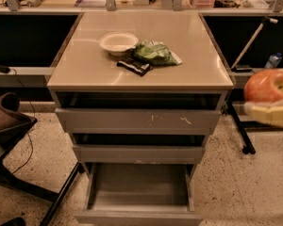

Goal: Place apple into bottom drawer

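so my gripper (272, 113) is at the right edge of the frame, mid-height, clamped on the apple (268, 84); the bottom drawer (139, 189) sits pulled open at lower centre, so the target lies down and left of the apple; diagonal drop next, I reckon

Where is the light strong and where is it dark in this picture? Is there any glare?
Camera view: warm light from above, with soft glare on the cabinet top behind the bowl; deep shadow in the gaps above the two upper drawers; the open bottom drawer is dim inside; the apple, held by the gripper at the right edge, is brightly lit.
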`<control>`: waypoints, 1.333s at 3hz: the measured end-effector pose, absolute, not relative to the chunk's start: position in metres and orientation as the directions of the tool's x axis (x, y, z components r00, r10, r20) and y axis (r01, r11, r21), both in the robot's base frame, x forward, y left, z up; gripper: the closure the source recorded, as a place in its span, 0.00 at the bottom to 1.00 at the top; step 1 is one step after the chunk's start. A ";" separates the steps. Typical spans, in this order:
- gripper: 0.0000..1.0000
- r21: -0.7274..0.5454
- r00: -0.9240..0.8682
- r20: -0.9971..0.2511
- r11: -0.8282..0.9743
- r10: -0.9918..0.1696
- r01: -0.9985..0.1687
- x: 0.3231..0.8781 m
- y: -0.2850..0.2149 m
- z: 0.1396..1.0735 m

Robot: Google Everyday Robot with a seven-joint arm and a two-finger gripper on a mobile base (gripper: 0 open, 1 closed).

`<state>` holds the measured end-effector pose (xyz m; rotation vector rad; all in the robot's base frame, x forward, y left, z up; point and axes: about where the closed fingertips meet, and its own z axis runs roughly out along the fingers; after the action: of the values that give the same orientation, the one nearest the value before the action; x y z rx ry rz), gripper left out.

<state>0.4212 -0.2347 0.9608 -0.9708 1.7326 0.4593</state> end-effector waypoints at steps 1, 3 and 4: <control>1.00 -0.107 -0.152 -0.907 0.566 -0.392 -0.818 0.407 -0.216 0.929; 1.00 -0.163 -0.131 -0.892 0.577 -0.433 -0.800 0.414 -0.203 0.909; 1.00 -0.266 -0.041 -0.845 0.486 -0.533 -0.832 0.422 -0.141 0.846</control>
<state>0.4224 -0.1405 0.8463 -1.1724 1.7096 0.3663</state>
